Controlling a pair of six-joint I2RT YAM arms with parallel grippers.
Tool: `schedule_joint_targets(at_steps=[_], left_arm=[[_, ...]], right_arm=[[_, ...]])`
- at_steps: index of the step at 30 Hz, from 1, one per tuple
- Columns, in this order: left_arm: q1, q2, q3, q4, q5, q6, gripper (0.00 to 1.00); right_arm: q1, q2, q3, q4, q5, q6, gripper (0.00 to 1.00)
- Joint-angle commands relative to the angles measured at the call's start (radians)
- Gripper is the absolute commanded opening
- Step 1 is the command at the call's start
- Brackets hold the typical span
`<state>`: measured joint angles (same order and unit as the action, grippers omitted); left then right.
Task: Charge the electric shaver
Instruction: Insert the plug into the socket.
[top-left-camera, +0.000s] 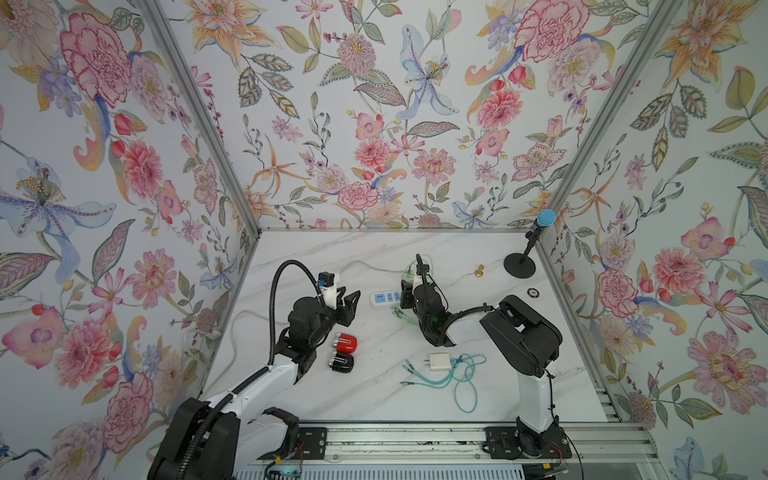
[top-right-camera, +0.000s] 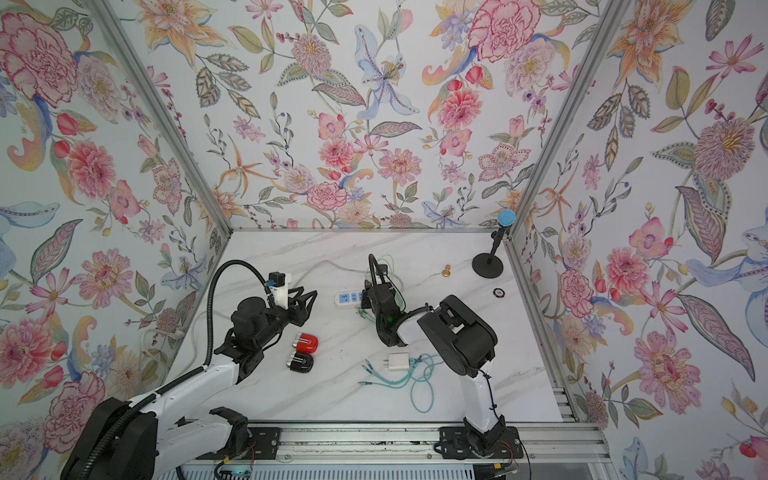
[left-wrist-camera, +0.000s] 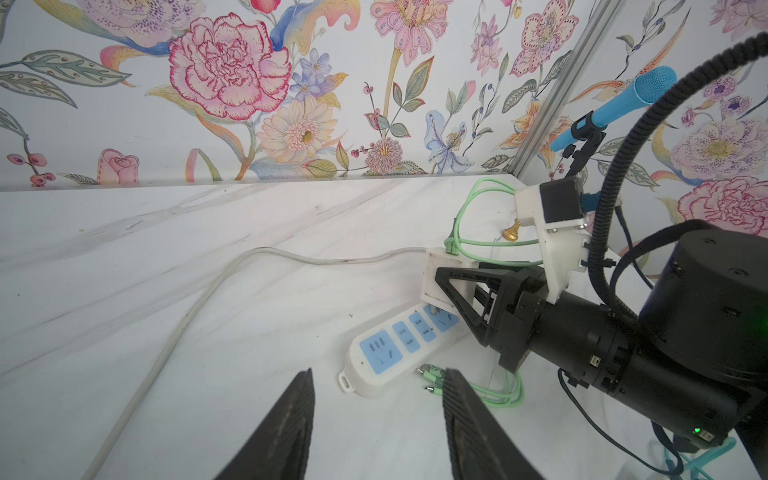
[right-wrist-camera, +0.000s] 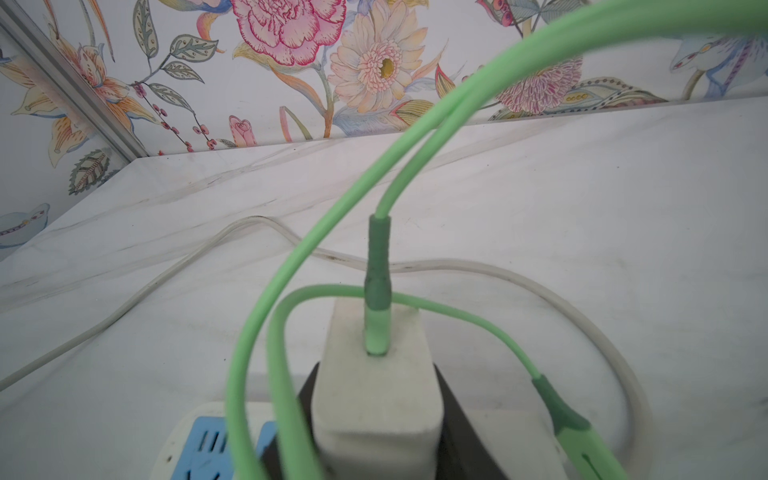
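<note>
**Adapter going over the power strip, shavers waiting**

The right gripper (left-wrist-camera: 441, 286) is clamping a white adapter (right-wrist-camera: 374, 399) with a green cable (right-wrist-camera: 376, 266) plugged into its top, and is holding it over the far-end socket of the power strip (left-wrist-camera: 386, 353). A metal prong is showing under the adapter in the left wrist view, so it is looking not fully seated.

The left gripper (top-left-camera: 352, 308) is hovering at 9 o'clock of the strip, jaws apart, gripping nothing. The red shaver (top-left-camera: 345, 342) and black shaver (top-left-camera: 341, 363) are lying side by side at 7 o'clock of the strip, well clear of any cable. A spare adapter (top-left-camera: 439, 360) with a teal cable (top-left-camera: 465, 386) is sitting at 5 o'clock.

Risks:
- Nothing is pinning the strip, so a push with the prongs off-line is likely sliding or tipping it.
- The green loops are hanging over the gripper and may snag.
- The cable's loose plug ends are lying just beside the left finger and may get dragged.

Hard to tell:
- The adapter is blocking the prongs and slots in the right wrist view.
- The gripper is covering the adapter in both top views.
- No shaver charging port is showing.
- Which shaver is meant is unclear.
</note>
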<state>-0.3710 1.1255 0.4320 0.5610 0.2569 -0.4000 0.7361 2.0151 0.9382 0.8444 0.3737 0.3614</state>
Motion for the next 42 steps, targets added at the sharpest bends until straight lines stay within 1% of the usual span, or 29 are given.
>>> schedule_joint_targets(at_steps=[1,9,14,18,23,29,42], left_arm=[[0.012,-0.021,-0.013,0.009,0.0,0.006,0.52],[0.012,-0.026,-0.021,0.019,0.0,0.005,0.52],[0.012,-0.023,-0.027,0.028,0.002,0.002,0.52],[0.013,-0.022,-0.029,0.03,0.003,0.001,0.52],[0.013,-0.023,-0.029,0.028,0.004,0.002,0.52],[0.013,-0.026,-0.024,0.016,0.001,0.005,0.52],[0.012,-0.012,-0.018,0.014,0.002,0.007,0.52]], right_arm=[[-0.004,-0.02,0.009,-0.058,-0.06,-0.029,0.03],[-0.009,-0.09,-0.009,-0.042,-0.073,-0.043,0.03],[-0.024,-0.116,-0.021,-0.032,-0.128,-0.039,0.03],[-0.024,-0.128,-0.028,-0.048,-0.104,-0.047,0.03],[-0.021,-0.113,-0.044,-0.054,-0.078,-0.036,0.03],[-0.013,-0.072,-0.048,-0.008,-0.054,-0.017,0.02],[-0.031,-0.025,-0.013,-0.005,-0.084,0.022,0.03]])
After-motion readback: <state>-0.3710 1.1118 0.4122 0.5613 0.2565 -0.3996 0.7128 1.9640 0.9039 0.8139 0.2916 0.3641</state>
